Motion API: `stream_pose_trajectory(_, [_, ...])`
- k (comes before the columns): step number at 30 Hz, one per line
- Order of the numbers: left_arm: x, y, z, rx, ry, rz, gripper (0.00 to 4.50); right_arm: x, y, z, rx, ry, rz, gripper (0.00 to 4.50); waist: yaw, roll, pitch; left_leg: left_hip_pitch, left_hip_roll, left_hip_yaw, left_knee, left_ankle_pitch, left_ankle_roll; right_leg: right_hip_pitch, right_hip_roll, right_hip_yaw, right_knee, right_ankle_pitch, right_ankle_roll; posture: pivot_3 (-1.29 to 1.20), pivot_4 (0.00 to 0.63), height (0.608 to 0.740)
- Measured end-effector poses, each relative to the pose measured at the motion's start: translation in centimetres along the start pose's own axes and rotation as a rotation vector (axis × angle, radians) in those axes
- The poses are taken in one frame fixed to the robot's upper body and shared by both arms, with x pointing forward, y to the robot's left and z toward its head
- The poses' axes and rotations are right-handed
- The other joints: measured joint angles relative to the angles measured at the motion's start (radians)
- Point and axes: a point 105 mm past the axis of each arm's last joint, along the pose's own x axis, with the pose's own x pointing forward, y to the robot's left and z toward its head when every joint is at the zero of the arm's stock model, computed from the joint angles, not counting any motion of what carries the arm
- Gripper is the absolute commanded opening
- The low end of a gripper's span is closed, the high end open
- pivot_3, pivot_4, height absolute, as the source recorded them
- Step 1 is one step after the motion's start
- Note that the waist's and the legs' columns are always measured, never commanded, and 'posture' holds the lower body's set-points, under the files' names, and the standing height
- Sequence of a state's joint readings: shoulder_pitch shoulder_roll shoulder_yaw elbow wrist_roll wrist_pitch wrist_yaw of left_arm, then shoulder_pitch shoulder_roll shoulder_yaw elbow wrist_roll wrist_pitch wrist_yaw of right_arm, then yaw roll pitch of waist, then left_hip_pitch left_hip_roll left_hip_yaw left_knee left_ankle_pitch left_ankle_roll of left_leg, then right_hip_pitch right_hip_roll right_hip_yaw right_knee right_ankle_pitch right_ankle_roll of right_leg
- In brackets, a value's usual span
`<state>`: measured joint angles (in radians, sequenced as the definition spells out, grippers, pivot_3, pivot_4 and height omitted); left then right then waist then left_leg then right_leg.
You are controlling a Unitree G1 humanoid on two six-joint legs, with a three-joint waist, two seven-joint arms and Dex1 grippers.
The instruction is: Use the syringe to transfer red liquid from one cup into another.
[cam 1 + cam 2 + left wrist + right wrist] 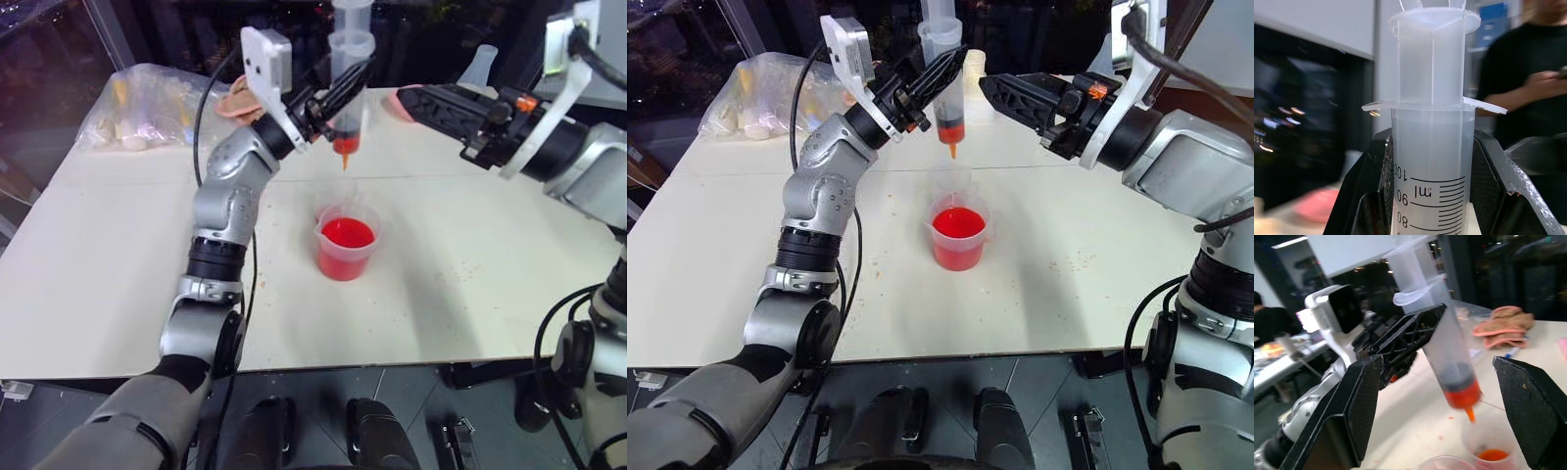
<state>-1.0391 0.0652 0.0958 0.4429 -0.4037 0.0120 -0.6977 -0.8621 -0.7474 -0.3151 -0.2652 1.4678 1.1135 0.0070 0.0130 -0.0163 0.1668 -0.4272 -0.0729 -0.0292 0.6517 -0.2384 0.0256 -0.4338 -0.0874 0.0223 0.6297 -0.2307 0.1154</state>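
My left gripper (338,98) is shut on the barrel of the syringe (350,88), holding it nearly upright above the table. The barrel is mostly clear, with a little red liquid (1462,394) above the orange tip (952,149). The tip hangs over a small clear cup (1491,450) that has a trace of red at its bottom. In front of that cup stands the beaker (346,245), filled with red liquid. My right gripper (989,90) is open, level with the syringe and just to its right. In the right wrist view its fingers (1359,406) stand apart on either side of the syringe.
A plastic bag (147,108) of items lies at the table's back left. A pink cloth (1503,323) lies behind the syringe, and a clear flask (480,69) stands at the back right. A person in black (1528,83) stands beyond the table.
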Motion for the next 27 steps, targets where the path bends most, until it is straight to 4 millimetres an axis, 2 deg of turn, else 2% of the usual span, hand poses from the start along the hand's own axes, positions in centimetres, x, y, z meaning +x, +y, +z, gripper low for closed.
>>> stream_pose_trajectory(4, [-0.8, 1.0, -2.7, 0.026, 0.016, 0.075, 1.52, 0.5, 0.0, -0.6, -0.033, 0.02, 0.002, 3.67, 0.0, 0.0, 0.0, -0.001, 0.0, 0.0, 0.0, 0.0, 0.001, 0.0, 0.0, 0.0, 0.0, 0.0, 0.0, 0.0, 0.15, 0.74])
stream_pose_trajectory(8, [-1.3, 1.3, -3.8, 0.051, 0.01, 0.103, 1.52, 0.9, -0.2, -0.7, -0.058, 0.017, -0.009, 3.67, 0.0, 0.0, 0.0, -0.001, 0.0, 0.0, 0.0, -0.001, 0.001, 0.0, 0.0, 0.0, -0.001, 0.0, 0.0, 0.0, 0.15, 0.74])
stream_pose_trajectory(13, [-1.6, 0.8, -5.8, 0.014, 0.027, 0.115, 1.52, 2.7, 0.3, -1.0, -0.085, 0.033, 0.021, 3.67, -0.003, 0.0, 0.0, -0.001, 0.0, 0.0, 0.0, -0.001, 0.001, -0.001, 0.0, 0.0, 0.0, 0.0, 0.0, 0.0, 0.15, 0.74])
stream_pose_trajectory(19, [-1.8, 0.6, -6.2, 0.023, 0.034, 0.105, 1.52, 5.6, -0.9, 0.0, -0.1, -0.007, -0.046, 3.67, -0.003, 0.0, 0.0, 0.0, 0.0, 0.0, 0.0, -0.001, 0.001, -0.001, 0.0, 0.0, 0.0, 0.0, 0.0, 0.0, 0.15, 0.74])
stream_pose_trajectory(24, [-1.9, 0.6, -6.2, 0.034, 0.033, 0.097, 1.52, 7.5, -2.6, -1.2, -0.104, 0.02, -0.113, 3.67, -0.001, 0.0, 0.0, -0.001, 0.0, 0.0, -0.001, -0.001, 0.001, -0.001, 0.0, -0.001, 0.0, 0.0, 0.0, 0.0, 0.15, 0.74])
stream_pose_trajectory(27, [-2.0, 0.6, -6.4, 0.033, 0.039, 0.098, 1.52, 8.4, -2.7, -1.4, -0.108, 0.022, -0.119, 3.67, -0.002, 0.0, 0.0, -0.001, -0.001, 0.0, -0.001, -0.001, 0.001, -0.002, 0.0, -0.001, 0.0, 0.0, 0.0, 0.0, 0.15, 0.74])
